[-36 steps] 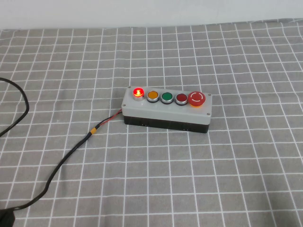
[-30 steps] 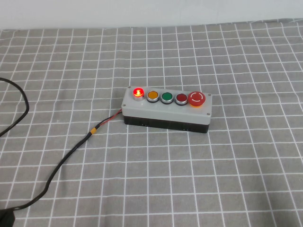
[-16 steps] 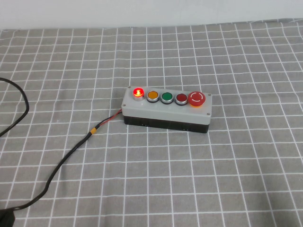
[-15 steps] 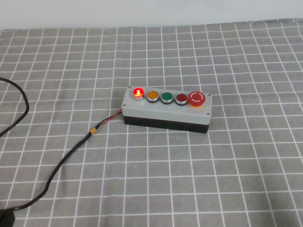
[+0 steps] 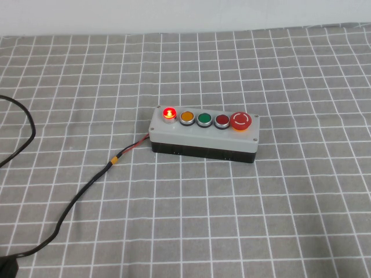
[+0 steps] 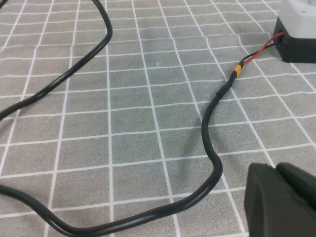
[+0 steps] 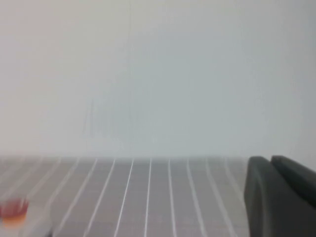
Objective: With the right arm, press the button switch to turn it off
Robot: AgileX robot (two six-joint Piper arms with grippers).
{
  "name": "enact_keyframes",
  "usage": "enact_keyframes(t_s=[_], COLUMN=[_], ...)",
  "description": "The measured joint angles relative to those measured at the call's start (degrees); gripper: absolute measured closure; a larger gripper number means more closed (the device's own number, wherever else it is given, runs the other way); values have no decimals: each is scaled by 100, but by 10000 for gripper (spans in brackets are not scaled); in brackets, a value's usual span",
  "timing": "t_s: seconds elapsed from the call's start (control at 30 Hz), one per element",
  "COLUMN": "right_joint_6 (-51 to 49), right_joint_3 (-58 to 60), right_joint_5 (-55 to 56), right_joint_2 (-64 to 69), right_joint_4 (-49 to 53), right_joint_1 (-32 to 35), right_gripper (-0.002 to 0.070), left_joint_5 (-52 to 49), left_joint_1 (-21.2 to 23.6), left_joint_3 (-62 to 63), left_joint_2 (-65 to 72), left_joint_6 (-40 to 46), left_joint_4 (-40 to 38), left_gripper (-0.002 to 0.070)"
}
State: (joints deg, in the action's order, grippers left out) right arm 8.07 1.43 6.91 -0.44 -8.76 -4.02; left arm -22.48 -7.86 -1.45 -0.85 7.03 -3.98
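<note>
Switch [image 5: 204, 134]: lamp [image 5: 168, 113] lit, so not yet off. My right gripper [image 7: 281, 197] off beside it, left gripper [image 6: 279, 200] parked by cable [image 6: 210, 143]; claw opening I cannot tell.

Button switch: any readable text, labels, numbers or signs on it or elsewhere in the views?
No readable words or numbers in any view.
Mushroom button on the button switch: a white curved mark on its red cap, too small to read as a sign.
Amber, green and red buttons: no legends visible.
Black cable: no printing visible.
Left claw and right claw: only a dark edge of each shows in its wrist view, unmarked.
</note>
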Motion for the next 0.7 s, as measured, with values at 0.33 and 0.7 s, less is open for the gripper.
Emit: enact_keyframes(t_s=[0.33, 0.7], right_joint_6=[0, -455], right_joint_3=[0, -26], right_joint_5=[1864, 3684], right_joint_2=[0, -30], right_joint_4=[-21, -43], right_joint_1=[0, 0], right_gripper=[692, 692], left_joint_5=[0, 0], left_joint_1=[0, 0], left_joint_3=[0, 0], left_joint_2=[0, 0], left_joint_6=[0, 0], left_joint_4=[0, 0], left_gripper=[678, 678])
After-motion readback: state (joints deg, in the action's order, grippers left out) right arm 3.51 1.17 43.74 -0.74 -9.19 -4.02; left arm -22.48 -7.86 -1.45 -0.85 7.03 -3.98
